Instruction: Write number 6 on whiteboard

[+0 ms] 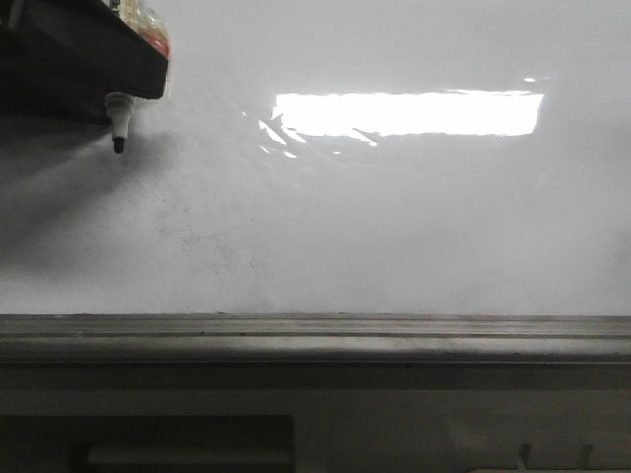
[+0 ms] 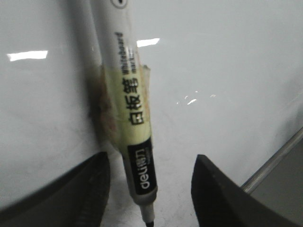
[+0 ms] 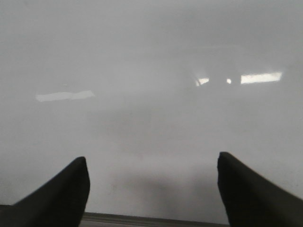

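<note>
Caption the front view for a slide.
Left gripper hangs a marker over the blank whiteboard; no 6 drawn yet.

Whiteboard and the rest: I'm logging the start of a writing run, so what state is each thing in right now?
whiteboard: blank, no marker line on it, only faint smudges.
marker: uncapped, tip pointing down.
left gripper: jaws wide apart, marker taped on between them.
right gripper: open, holding nothing.
ledge: nothing on it.

Both tools have broad dark grey fingers (image 3: pixel 61 194) tapering to blunt rounded tips, matte and unmarked
</note>
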`<state>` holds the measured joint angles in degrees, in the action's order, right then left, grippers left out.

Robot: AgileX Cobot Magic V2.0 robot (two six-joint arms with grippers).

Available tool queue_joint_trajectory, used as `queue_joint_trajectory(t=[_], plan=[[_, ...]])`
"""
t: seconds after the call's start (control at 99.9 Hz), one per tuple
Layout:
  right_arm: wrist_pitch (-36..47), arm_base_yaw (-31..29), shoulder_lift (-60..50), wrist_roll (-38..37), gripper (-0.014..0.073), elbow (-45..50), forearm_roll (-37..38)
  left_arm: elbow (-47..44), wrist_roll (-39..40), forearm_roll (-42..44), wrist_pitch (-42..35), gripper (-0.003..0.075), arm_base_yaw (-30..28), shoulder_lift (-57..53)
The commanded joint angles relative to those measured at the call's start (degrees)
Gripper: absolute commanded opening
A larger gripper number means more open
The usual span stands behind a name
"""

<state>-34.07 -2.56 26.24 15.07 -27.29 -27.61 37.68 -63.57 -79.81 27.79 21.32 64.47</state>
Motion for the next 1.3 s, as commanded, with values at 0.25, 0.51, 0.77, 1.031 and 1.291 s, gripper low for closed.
queue_joint_trajectory(t=[0.25,0.51,0.77,1.031,1.291], plan=[[3.84,-0.22,0.74,0.57,0.0510,-2.06,-1.25,1.97,-3.12,-1.70,-0.08,-0.0020,0.27,0.03],[-1.16,1.38,2.55,12.99,0.0509,-2.97,-15.17,2.78,-3.40,8.36,6.99,-0.0020,0.27,-4.29],[-19.13,5.87,18.39,28.70,0.0509,-11.68,-34.38,3.51,-1.46,22.19,11.96,-0.0020,8.24,-6.42],[-28.99,14.77,34.70,28.78,0.0509,-25.96,-34.41,3.51,4.70,32.32,5.96,-0.0020,18.01,-6.30],[-28.53,25.61,45.43,28.15,0.0509,-35.27,-33.24,3.51,4.80,33.36,4.59,-0.0020,19.24,-6.30]])
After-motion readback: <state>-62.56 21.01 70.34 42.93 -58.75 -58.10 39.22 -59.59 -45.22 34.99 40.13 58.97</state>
